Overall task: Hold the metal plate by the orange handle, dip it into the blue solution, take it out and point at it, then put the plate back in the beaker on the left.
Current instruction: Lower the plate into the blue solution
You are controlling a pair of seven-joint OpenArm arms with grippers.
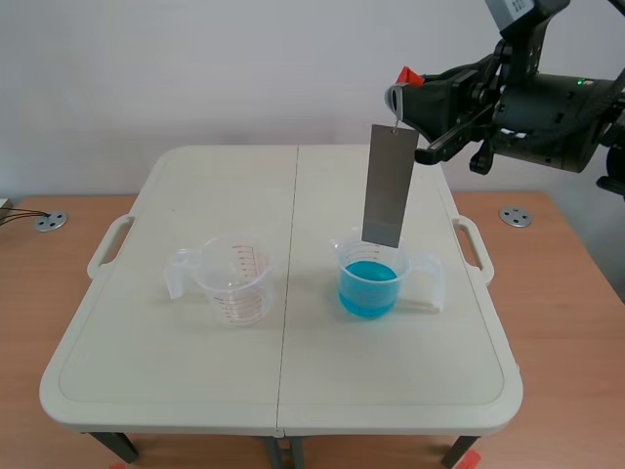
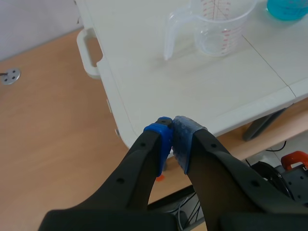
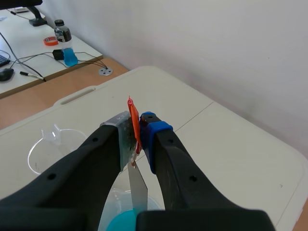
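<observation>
Pinched the orange handle [image 3: 133,119] in the right claw [image 3: 139,134], fingers [image 3: 156,131] narrowed to a slit around it. Held the metal plate [image 1: 388,186] hanging upright over the right-hand beaker [image 1: 422,278] of blue solution [image 1: 369,288], lower edge about at the rim, perhaps just inside. Held the left claw [image 2: 172,138], pads [image 2: 185,132] pressed together on nothing, off the counter's [image 2: 192,91] near left corner, well short of the empty measuring beaker [image 2: 221,26].

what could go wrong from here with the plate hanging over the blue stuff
1. The metal plate dangles from the orange handle pinched in the right gripper. A swing could knock the rim of the filled beaker and spill its blue solution.
2. The plate looks much taller than the filled beaker, so leaning in there it might tip it.
</observation>
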